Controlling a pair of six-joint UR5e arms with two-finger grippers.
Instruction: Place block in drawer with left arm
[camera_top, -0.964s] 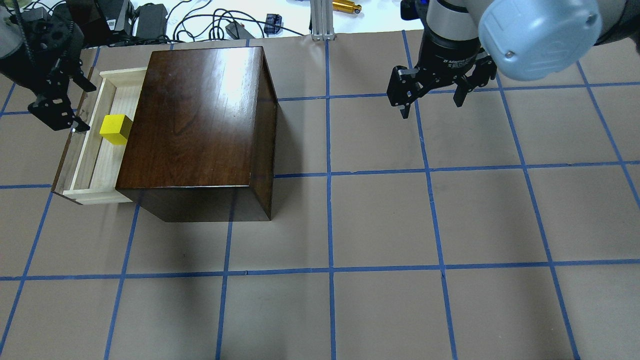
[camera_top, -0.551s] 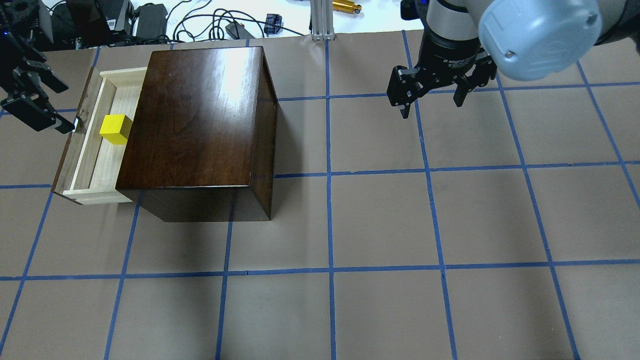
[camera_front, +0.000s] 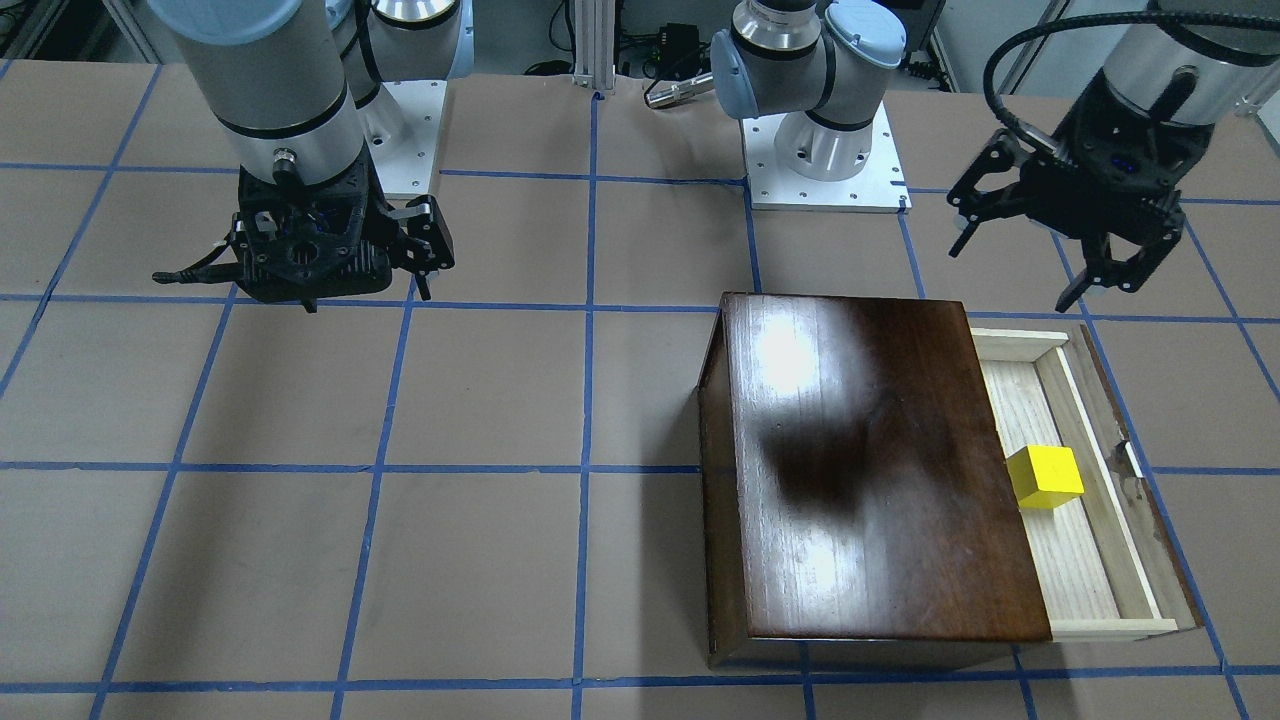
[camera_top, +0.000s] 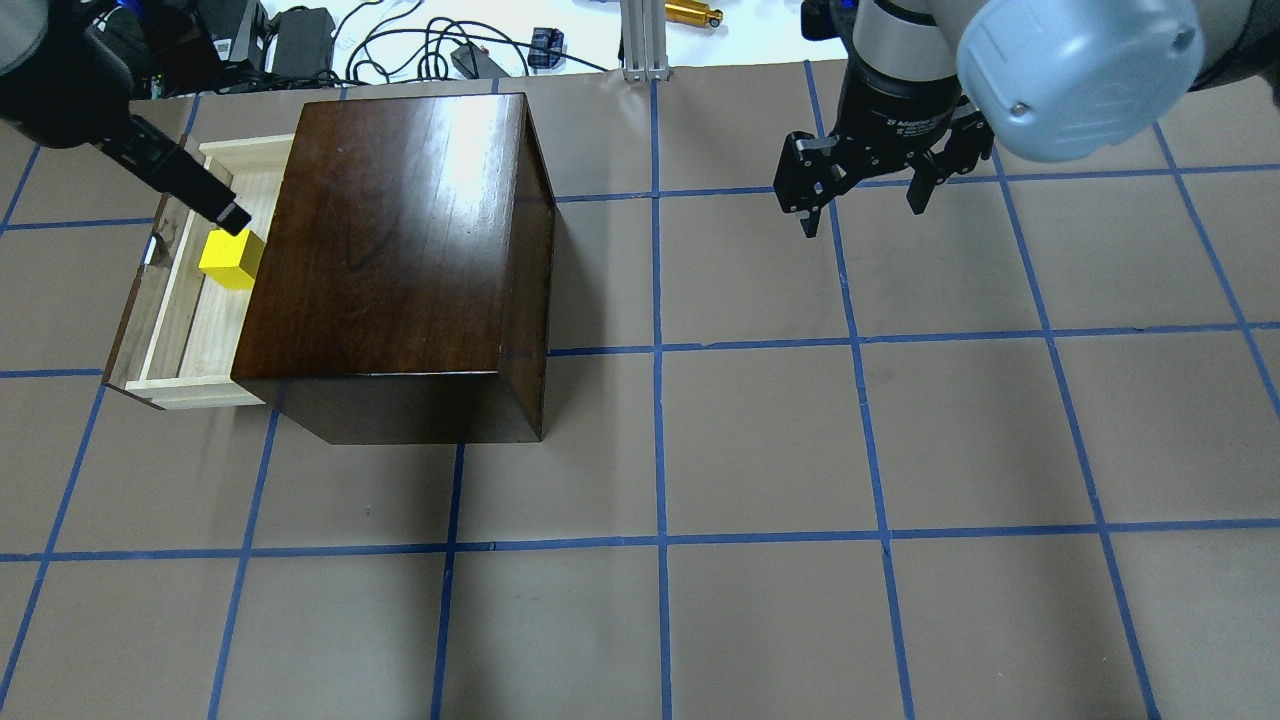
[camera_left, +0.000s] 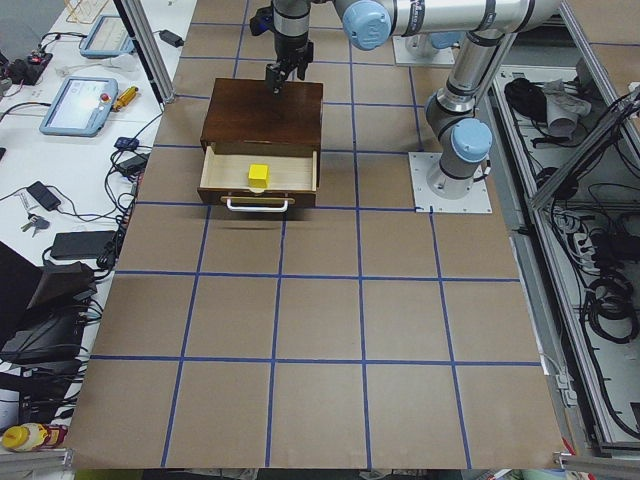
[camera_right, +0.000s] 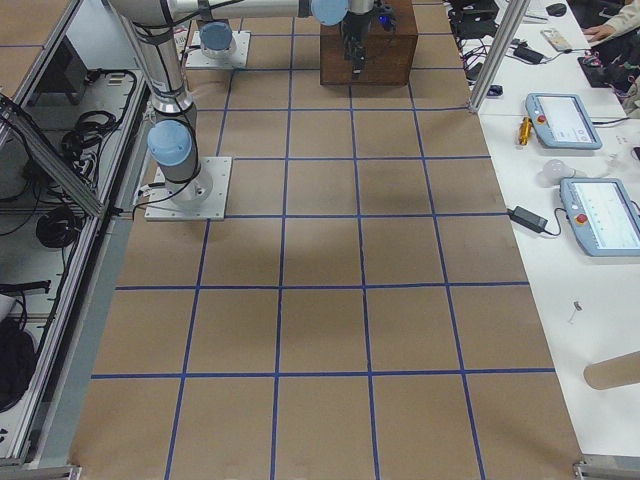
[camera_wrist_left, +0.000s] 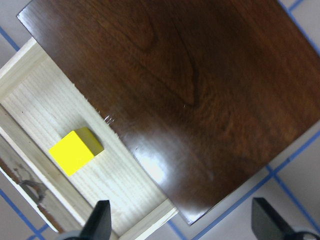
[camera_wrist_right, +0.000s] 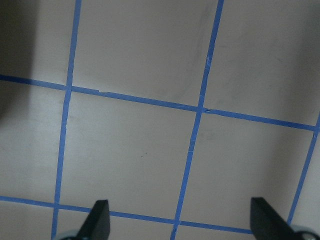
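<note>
The yellow block (camera_front: 1045, 476) lies in the open drawer (camera_front: 1072, 570), which is pulled out of the dark wooden box (camera_front: 860, 470). The block (camera_top: 231, 258) sits near the box's edge, in the drawer's (camera_top: 190, 320) far half. My left gripper (camera_front: 1010, 275) is open and empty, raised above the drawer's end nearest the robot. One of its fingers (camera_top: 195, 185) shows in the overhead view. The left wrist view looks down on the block (camera_wrist_left: 75, 151) and the box (camera_wrist_left: 190, 75). My right gripper (camera_top: 862, 215) is open and empty over bare table, far from the box.
Blue tape lines grid the brown table. Cables and power adapters (camera_top: 300, 40), an aluminium post (camera_top: 645, 40) and a gold cylinder (camera_top: 693, 12) lie beyond the far edge. The arm bases (camera_front: 825, 150) stand on the robot's side. The drawer's metal handle (camera_left: 257, 205) sticks out.
My left gripper has moved away from the drawer's front panel and now hangs higher, over the drawer's far end. The block, drawer and right arm have not moved.
</note>
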